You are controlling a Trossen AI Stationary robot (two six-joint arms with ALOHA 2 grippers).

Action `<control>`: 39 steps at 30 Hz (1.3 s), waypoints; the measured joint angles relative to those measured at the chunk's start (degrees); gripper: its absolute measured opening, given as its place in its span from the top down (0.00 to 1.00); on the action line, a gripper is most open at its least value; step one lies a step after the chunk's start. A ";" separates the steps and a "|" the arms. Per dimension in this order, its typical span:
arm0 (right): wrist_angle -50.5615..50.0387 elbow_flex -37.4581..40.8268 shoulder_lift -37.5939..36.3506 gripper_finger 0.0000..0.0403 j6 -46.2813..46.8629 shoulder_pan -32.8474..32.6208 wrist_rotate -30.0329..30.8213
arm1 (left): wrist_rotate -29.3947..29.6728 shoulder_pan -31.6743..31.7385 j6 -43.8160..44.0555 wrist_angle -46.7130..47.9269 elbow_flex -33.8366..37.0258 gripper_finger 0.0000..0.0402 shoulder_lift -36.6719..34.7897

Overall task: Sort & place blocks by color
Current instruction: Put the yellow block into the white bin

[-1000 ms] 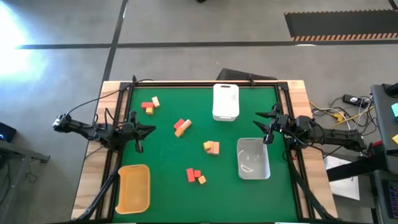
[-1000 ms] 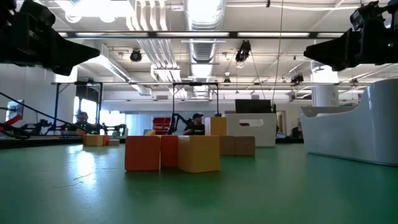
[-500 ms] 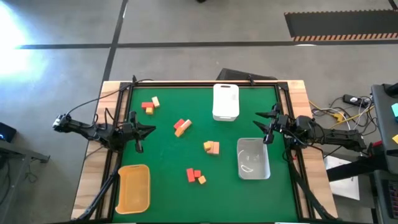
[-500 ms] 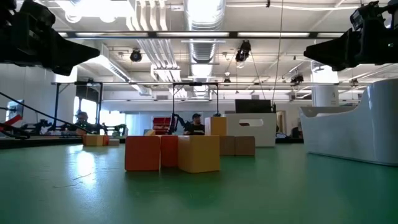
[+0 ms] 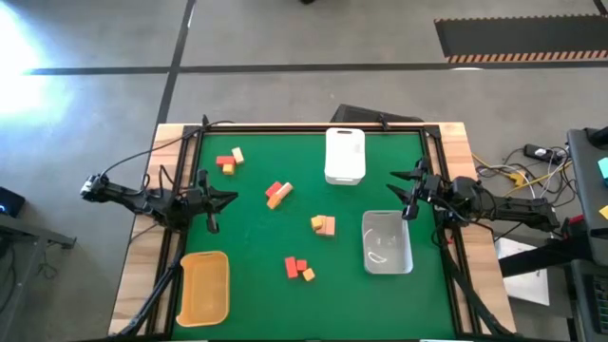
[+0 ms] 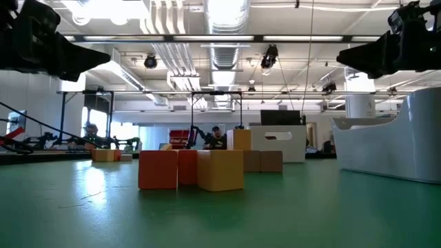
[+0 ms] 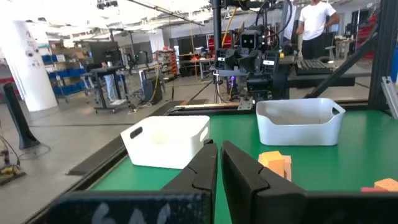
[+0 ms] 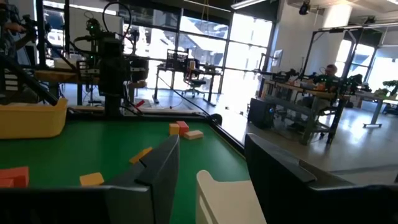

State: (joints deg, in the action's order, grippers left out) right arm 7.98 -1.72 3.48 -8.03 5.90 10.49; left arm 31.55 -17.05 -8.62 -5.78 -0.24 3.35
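Note:
Small red, orange-yellow and tan blocks lie in separate little groups on the green mat: one at the far left (image 5: pixel 228 160), one near the middle (image 5: pixel 277 193), one to its right (image 5: pixel 323 225) and one toward the near edge (image 5: pixel 298 269). My left gripper (image 5: pixel 231 199) hovers level at the mat's left side, shut and holding nothing; its fingers (image 7: pixel 217 165) point across at the trays. At the right side my right gripper (image 5: pixel 397 185) hovers level and open, with nothing between its fingers (image 8: pixel 211 174).
A yellow tray (image 5: pixel 204 287) lies at the near left, a white tray (image 5: pixel 345 155) at the far middle and a clear tray (image 5: pixel 386 241) at the near right, just in front of my right gripper. People and benches show in the room beyond.

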 joint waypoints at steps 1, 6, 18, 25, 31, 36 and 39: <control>0.12 -0.02 -0.02 0.58 2.71 0.00 -0.17 | 0.00 0.02 -0.13 -0.69 -0.01 0.98 0.01; 0.06 -0.01 -0.02 0.58 20.97 0.00 -0.36 | -0.02 0.01 3.99 -5.75 -0.01 0.98 -0.01; 0.50 0.00 -0.02 0.58 23.93 0.00 0.05 | 0.56 0.08 6.63 -20.87 -0.12 0.98 0.00; 6.18 0.00 -0.02 0.58 23.09 0.00 0.09 | 8.47 0.08 9.29 -20.67 -1.12 0.98 5.07; 14.86 0.00 0.00 0.58 16.91 0.00 0.11 | 12.26 0.10 16.03 -20.71 -4.38 0.98 15.63; 18.66 0.00 -0.02 0.58 13.25 0.00 0.06 | 14.44 0.10 19.36 -20.66 -9.66 0.98 25.76; 20.63 0.00 0.00 0.58 11.52 0.00 0.06 | 14.82 0.19 19.41 -20.72 -14.04 0.98 31.58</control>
State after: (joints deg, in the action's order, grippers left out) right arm 28.61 -1.72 3.49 3.50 5.89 10.55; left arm 46.37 -16.86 10.79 -26.50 -14.28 34.93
